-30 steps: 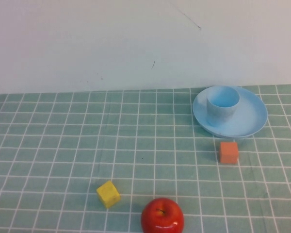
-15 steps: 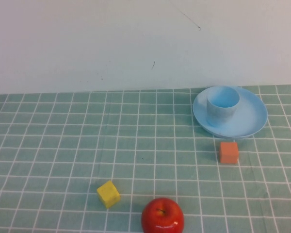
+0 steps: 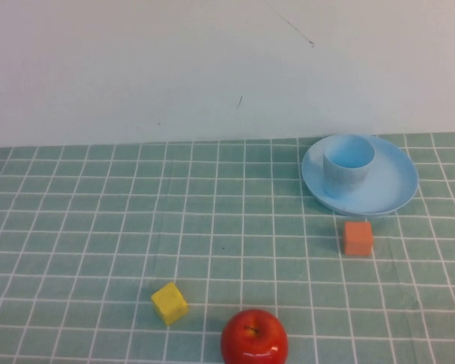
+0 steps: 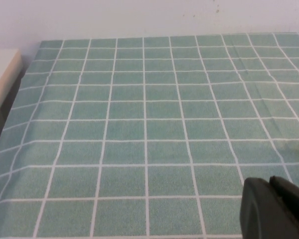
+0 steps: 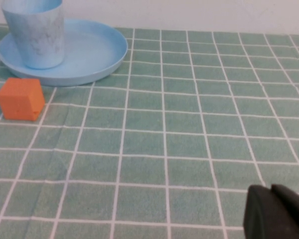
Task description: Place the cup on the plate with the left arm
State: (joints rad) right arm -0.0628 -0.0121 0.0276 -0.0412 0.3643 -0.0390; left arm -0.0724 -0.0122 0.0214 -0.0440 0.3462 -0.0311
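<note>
The light blue cup (image 3: 348,163) stands upright on the light blue plate (image 3: 390,189) at the back right of the table. Both also show in the right wrist view, the cup (image 5: 35,32) on the plate (image 5: 97,52). Neither arm shows in the high view. My left gripper (image 4: 271,209) is shut and empty over bare green checked cloth, far from the cup. My right gripper (image 5: 274,211) is shut and empty, well above the cloth, well short of the plate.
An orange cube (image 3: 358,237) lies just in front of the plate, also in the right wrist view (image 5: 21,98). A yellow cube (image 3: 169,302) and a red apple (image 3: 254,338) lie near the front edge. A wall stands behind the table.
</note>
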